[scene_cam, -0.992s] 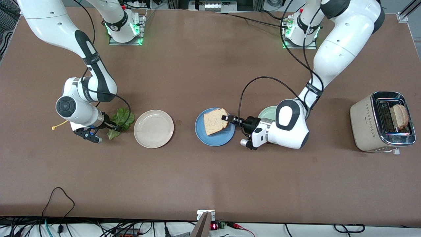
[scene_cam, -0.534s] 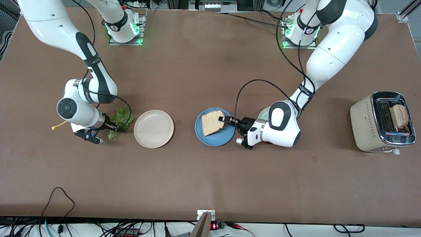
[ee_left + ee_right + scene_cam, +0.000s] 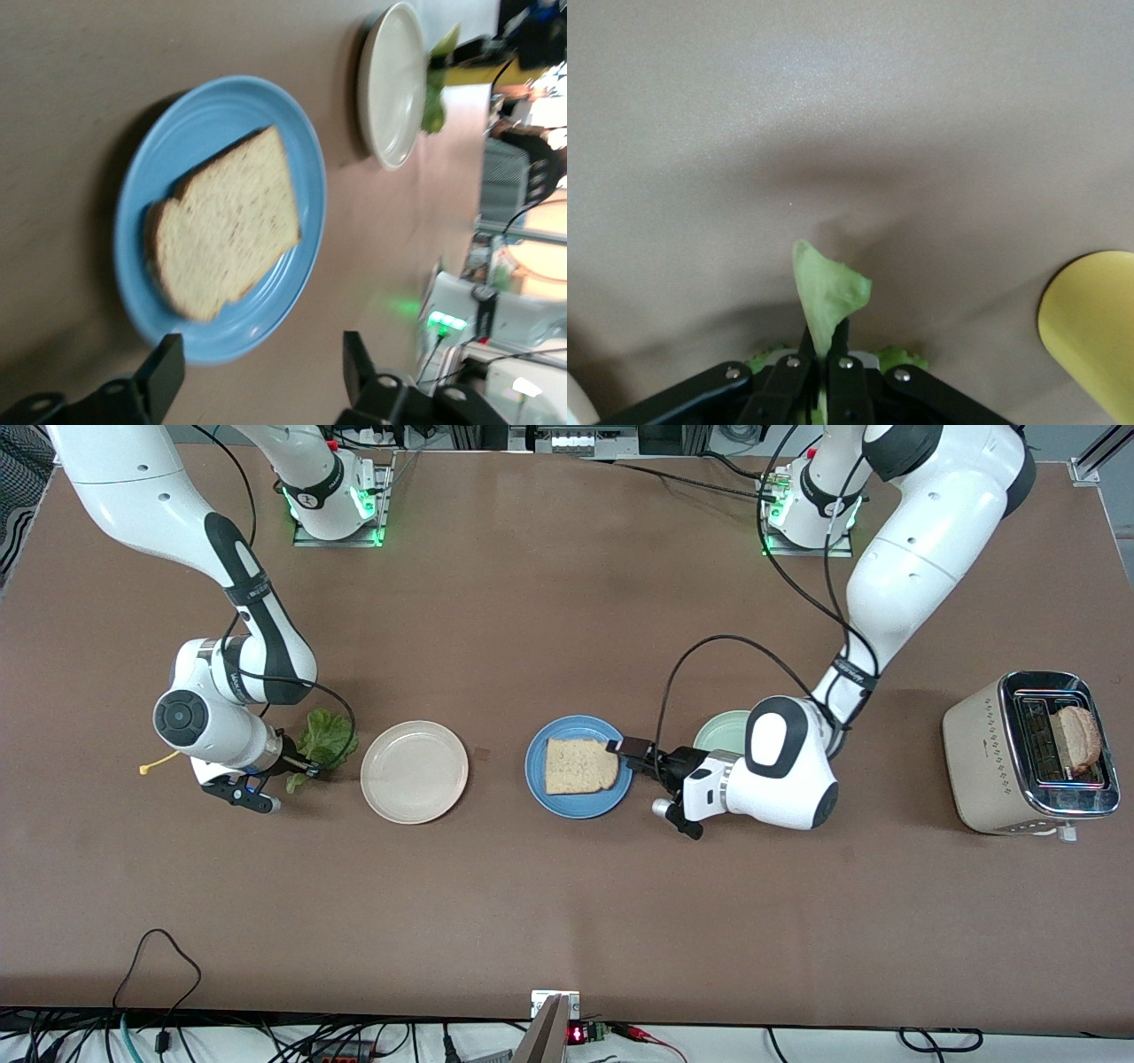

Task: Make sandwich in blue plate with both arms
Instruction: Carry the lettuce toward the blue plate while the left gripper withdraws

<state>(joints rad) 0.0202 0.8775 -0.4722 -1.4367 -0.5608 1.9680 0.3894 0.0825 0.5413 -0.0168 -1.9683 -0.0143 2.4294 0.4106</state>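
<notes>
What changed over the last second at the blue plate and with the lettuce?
The bread slice, tilted in the left gripper a second ago, now lies flat on the blue plate; that gripper let go and stands open at the plate's rim. The right gripper has just closed on the lettuce leaf. The cream plate and toaster are unmoved.

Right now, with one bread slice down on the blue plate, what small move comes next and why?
Probably lift the right hand with the lettuce it pinches and carry it toward the blue plate. The bread slice lies flat and bare there, and the left hand is open at the plate's rim, no longer gripping the slice. The left arm should likely back away first to leave room.
</notes>
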